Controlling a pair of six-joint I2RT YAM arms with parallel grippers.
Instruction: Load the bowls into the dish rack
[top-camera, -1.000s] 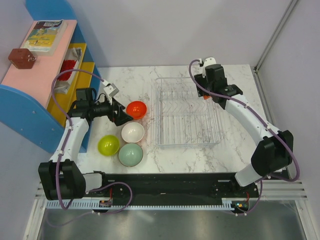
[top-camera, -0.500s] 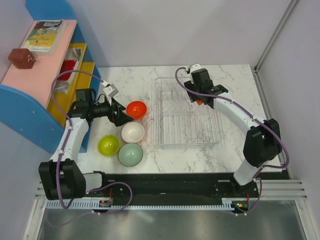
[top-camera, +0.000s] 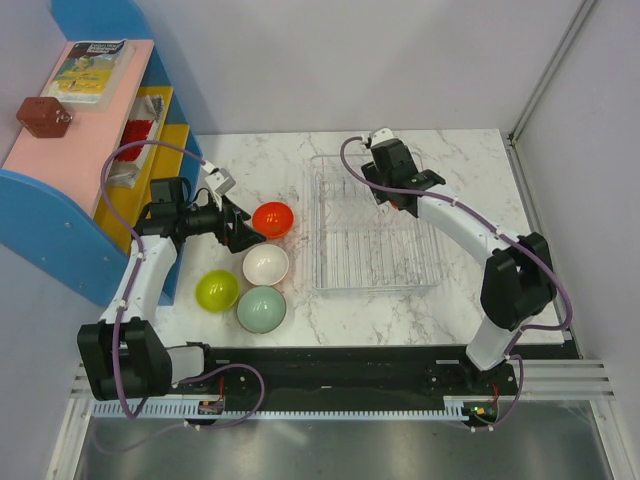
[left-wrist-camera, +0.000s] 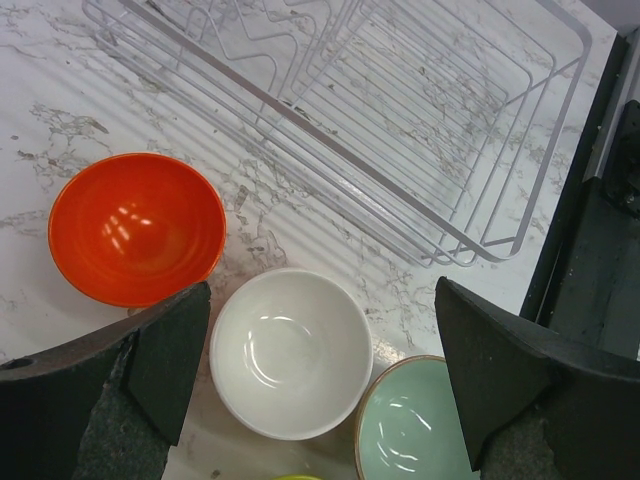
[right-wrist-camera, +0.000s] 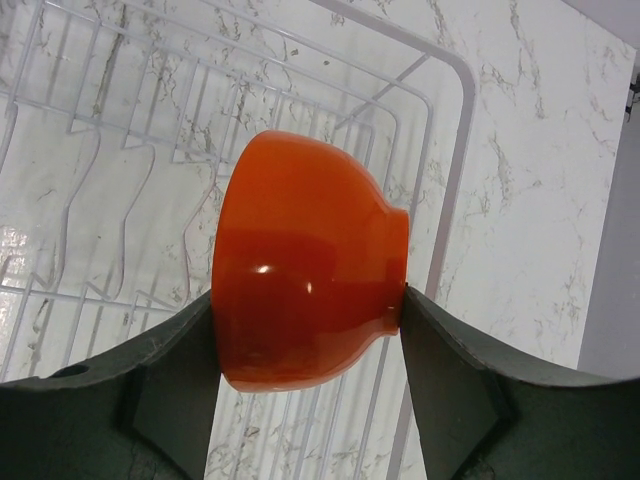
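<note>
I see the marble table (top-camera: 250, 160) under both arms, with the shelf (top-camera: 75, 150) off behind my left gripper (top-camera: 245, 232). The rack (top-camera: 372, 287) lies directly beneath my right gripper (top-camera: 398, 200), and through the left wrist camera it sits just ahead of the left fingers (left-wrist-camera: 150, 360).

My right gripper pinches the held orange bowl (right-wrist-camera: 305, 290) between its two fingers. That bowl is tipped on its side above the rack's ribs, close to a corner of the rim.

My left gripper is spread wide and holds nothing. It hovers over the white bowl (left-wrist-camera: 290, 352), which sits between its fingers. The loose orange bowl (left-wrist-camera: 137, 227) is just ahead of one finger and the grey-green bowl (left-wrist-camera: 415, 425) beside the other. The lime bowl (top-camera: 217, 290) sits behind that gripper, next to the grey-green one.
</note>
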